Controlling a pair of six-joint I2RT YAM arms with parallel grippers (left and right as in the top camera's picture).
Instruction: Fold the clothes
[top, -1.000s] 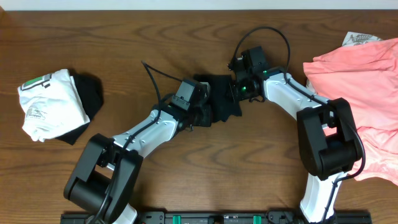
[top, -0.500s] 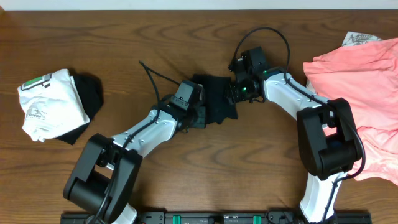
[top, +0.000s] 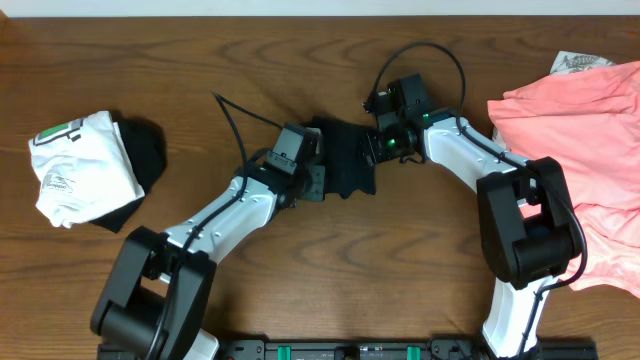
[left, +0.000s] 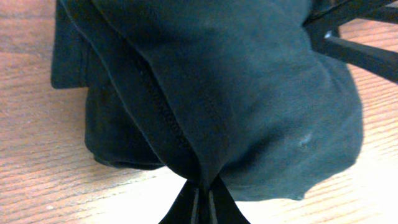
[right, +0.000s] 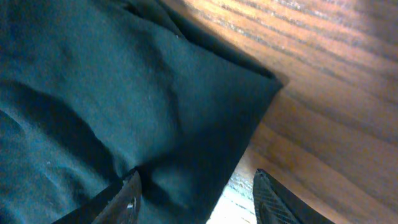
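Obs: black shirt lies bunched at frame centre on the bench, between both wrists. The left fingers are pressed together, pinching a seamed fold of it. The right fingers are spread, straddling its corner. White printed garment at far left; salmon-pink garment at right edge.

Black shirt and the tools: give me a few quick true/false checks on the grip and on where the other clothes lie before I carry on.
1. The left tool is shut on the black shirt. True.
2. The right tool is clamped shut. False: its fingers stand apart over the shirt.
3. The salmon-pink garment lies apart from the black shirt. True.
4. The white garment lies on the salmon-pink garment. False: it lies on another black garment.
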